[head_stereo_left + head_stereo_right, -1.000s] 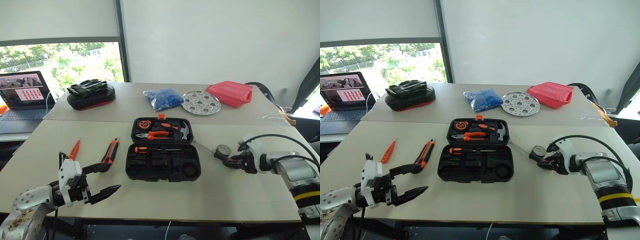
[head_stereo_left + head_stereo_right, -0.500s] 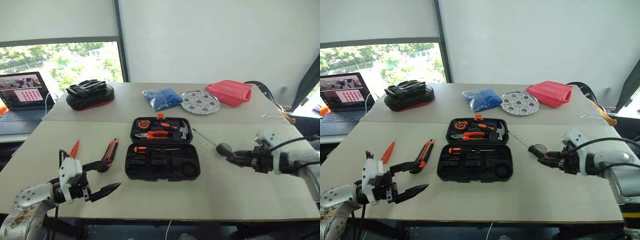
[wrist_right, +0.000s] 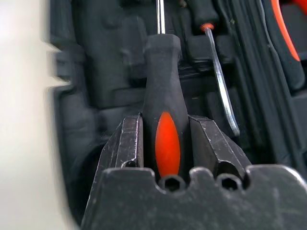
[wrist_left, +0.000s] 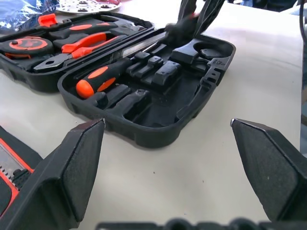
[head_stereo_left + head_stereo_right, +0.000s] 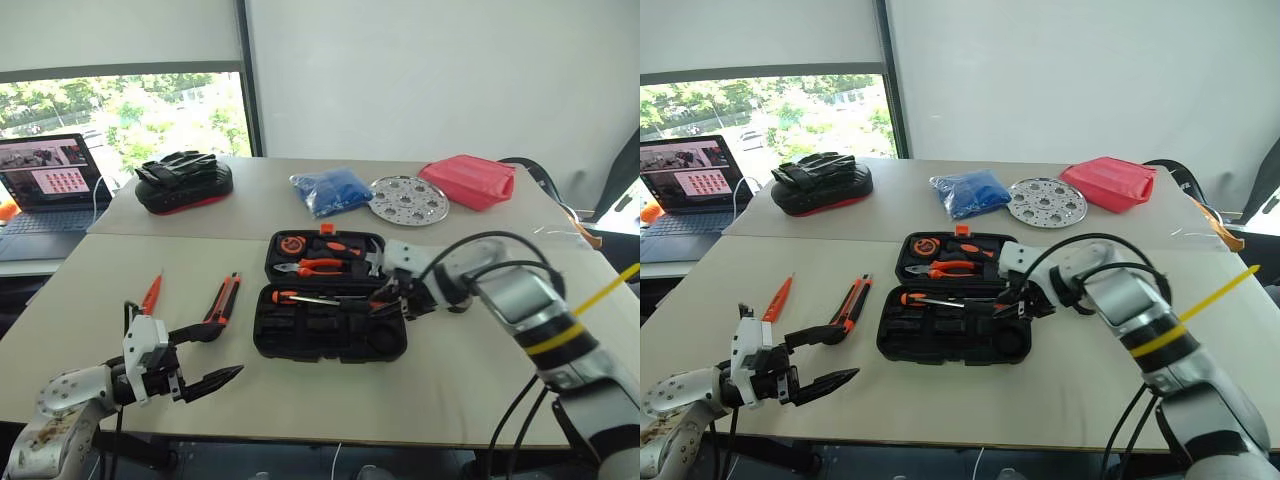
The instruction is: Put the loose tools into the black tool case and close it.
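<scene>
On the left, a laptop sits at ten o'clock on a side desk. The left gripper hovers over the near edge of the table at about seven o'clock, its two black fingers spread wide and holding nothing. Just beyond it, at nine o'clock from the case, lie a slim orange tester and, to its right, a utility knife, both flat on the table and apart from each other. At eleven o'clock rests a black-and-red bag with gloves on top. In the middle lies the black tool case, open flat, with pliers and a tape measure in the far half and one screwdriver seated in the near half. Behind it, at twelve to one o'clock, are a blue bundle, a perforated silver disc and a red pouch. The right gripper reaches over the case's right end, its fingers clamped on the handle of a second screwdriver, whose shaft points across the case's slots.
</scene>
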`<state>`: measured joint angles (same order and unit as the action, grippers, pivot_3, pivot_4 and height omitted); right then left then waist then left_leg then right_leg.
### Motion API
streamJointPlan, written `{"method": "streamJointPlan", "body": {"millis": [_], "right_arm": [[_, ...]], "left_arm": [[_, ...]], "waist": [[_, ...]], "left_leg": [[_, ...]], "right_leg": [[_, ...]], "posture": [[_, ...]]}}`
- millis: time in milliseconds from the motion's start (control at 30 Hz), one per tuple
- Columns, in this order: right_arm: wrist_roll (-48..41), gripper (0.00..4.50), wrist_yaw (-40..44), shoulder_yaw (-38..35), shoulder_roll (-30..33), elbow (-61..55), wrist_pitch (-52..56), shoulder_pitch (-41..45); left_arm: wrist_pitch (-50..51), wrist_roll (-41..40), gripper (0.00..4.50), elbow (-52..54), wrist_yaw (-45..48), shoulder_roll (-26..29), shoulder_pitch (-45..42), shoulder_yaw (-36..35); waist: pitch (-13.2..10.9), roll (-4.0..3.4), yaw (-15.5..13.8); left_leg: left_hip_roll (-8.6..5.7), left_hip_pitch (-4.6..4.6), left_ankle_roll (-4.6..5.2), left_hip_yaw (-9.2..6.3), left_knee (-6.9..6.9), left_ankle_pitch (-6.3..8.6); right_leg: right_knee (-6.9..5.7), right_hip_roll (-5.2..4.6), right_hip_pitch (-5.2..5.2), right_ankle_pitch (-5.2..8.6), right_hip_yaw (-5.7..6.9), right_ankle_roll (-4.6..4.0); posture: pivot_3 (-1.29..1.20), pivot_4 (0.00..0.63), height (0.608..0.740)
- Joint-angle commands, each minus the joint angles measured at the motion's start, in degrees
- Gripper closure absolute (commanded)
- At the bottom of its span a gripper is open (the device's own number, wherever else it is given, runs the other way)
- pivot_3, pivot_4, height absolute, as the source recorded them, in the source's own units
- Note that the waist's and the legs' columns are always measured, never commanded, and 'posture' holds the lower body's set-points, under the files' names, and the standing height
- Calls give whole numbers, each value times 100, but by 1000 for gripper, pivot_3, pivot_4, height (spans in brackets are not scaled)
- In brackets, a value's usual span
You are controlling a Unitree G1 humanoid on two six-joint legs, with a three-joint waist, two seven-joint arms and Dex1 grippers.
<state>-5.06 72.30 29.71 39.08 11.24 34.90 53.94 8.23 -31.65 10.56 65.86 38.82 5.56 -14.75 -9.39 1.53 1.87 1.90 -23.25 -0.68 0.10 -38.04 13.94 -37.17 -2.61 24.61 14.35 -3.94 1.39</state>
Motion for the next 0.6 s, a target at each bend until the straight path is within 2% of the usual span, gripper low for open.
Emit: {"method": "streamJointPlan", "body": {"millis": [33,367,600], "right_arm": [[297,3481,160,68,-42,342,-182,250],[654,3481,618,105,45,924,-633,242],[825,3481,411,11,-243,1572,-1390,221]], "left_arm": [[-47,-87,0,271,-51,-2,82,-68],[-25,-103,0,483,-218,-4,278,-115],[15,-110,0,551,-288,32,269,-130]], "waist": [[0,0,-14],[0,-1,13],[1,0,43]], "left_leg": [[0,0,0,0,0,1],[4,33,0,0,0,0],[5,44,-1,1,0,0]], "right_leg": [[1,-1,0,0,0,0],[-3,7,-28,-6,2,-10],[-3,9,-38,-6,2,-10]], "posture": [[0,150,740],[0,150,740],[0,150,740]]}}
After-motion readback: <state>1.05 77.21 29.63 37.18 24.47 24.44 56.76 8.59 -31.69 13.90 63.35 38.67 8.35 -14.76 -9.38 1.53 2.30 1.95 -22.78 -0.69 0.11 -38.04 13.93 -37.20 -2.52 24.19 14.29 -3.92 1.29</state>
